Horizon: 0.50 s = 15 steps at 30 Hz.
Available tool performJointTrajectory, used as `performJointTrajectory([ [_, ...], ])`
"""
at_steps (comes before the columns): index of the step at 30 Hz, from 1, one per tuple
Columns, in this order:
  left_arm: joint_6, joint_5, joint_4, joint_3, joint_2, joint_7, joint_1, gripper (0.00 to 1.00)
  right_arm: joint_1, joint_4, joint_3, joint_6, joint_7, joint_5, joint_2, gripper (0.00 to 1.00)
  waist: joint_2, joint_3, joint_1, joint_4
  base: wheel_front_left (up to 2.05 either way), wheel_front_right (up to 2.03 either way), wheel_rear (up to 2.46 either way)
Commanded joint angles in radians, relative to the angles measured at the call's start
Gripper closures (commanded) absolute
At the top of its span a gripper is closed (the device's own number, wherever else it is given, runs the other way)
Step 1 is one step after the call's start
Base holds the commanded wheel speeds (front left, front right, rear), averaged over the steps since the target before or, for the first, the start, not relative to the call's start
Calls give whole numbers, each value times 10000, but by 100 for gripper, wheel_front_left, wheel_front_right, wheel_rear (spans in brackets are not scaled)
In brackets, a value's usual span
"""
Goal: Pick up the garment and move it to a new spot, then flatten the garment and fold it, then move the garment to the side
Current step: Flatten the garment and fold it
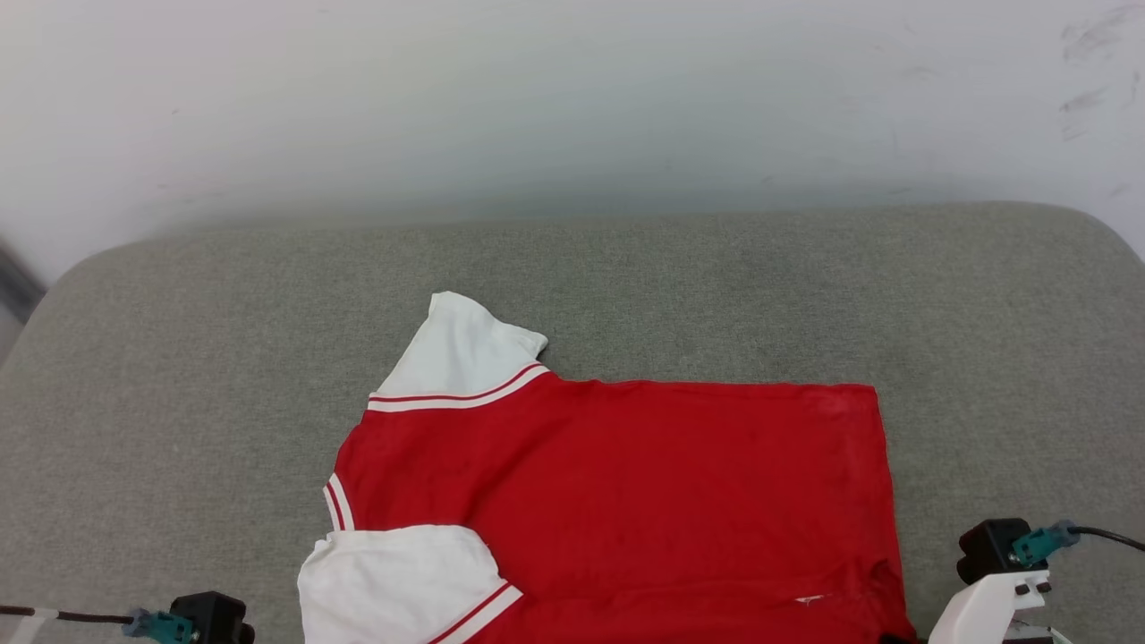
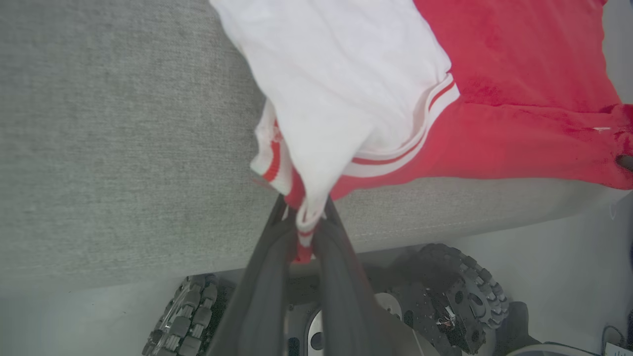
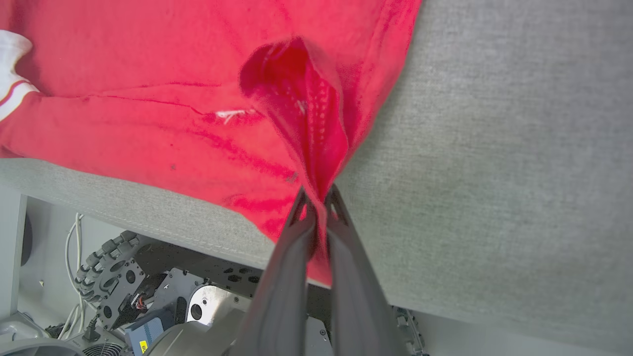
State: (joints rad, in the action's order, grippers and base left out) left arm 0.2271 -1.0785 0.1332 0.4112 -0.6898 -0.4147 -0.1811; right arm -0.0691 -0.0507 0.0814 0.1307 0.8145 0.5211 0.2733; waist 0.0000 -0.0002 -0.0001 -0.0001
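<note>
Red jersey-style T-shirt with white short sleeves edged in red stripes (image 1: 626,483): lies spread on the grey woven-fabric padded surface (image 1: 716,286), close to the robot's side of it, plain red side up. The collar end points to the robot's left and the straight hem to its right. The far sleeve lies flat, pointing toward the pale wall (image 1: 572,89). The near sleeve lies over the red body at the front edge of the surface.

Left gripper (image 2: 305,217): the two long dark fingers (image 2: 267,277) are drawn narrow and pinch a gathered bunch of the near sleeve's striped cuff. The white cloth fans out from the pinch up onto the surface. The grip sits at the front edge of the surface.

Right gripper (image 3: 316,198): the fingers (image 3: 287,277) are pressed together on a pinched fold of red fabric at the near hem corner. The cloth rises from the tips into a raised pocket that shows the shirt's mesh-like inside. Red fabric beside the grip ends just short of the front edge of the surface.

Below the edge, both wrist views show the robot's black studded wheels (image 2: 460,291) and metal base (image 3: 207,301).
</note>
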Motion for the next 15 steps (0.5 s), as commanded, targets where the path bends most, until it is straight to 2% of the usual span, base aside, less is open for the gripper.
performJointTrajectory([
  [1, -128, 18, -133, 14, 110, 146, -10, 100, -147, -104, -34, -1, -164, 54, -72, 100, 0, 35, 1, 10, 0, 0, 0],
  [2, -238, -7, -263, 33, 250, 246, 89, 100, -170, -182, -56, -2, -302, 64, -107, 100, 0, 74, 1, 22, 0, 0, 0],
  [3, -346, -78, -430, 94, 358, 254, 176, 91, -199, -262, -64, -1, -454, 95, -161, 90, 0, 108, 1, 31, 0, 0, 0],
  [4, -417, -29, -586, 105, 415, 309, 306, 71, -210, -338, -66, -1, -616, 70, -169, 35, 0, 136, 1, 37, 0, 0, 0],
  [5, -492, 29, -722, 96, 488, 400, 459, 0, -211, -392, -30, -1, -776, 36, -166, 0, 0, 160, 1, 42, 0, 0, 0],
  [8, -683, 153, -1059, 110, 645, 634, 752, 0, -117, -284, 198, -1, -1544, -104, -38, 0, 0, 211, 1, 14, 0, 0, 0],
  [11, -741, 461, -1186, -7, 557, 1021, 1019, 0, 13, 4, 388, -1, -2640, -453, 71, 0, 0, 206, 1, -45, 0, 0, 0],
  [15, -593, 919, -1091, -330, 474, 1827, 1128, 0, 222, 502, 398, -2, -4269, -1036, -50, 0, 0, 112, 1, -214, 0, 0, 0],
])
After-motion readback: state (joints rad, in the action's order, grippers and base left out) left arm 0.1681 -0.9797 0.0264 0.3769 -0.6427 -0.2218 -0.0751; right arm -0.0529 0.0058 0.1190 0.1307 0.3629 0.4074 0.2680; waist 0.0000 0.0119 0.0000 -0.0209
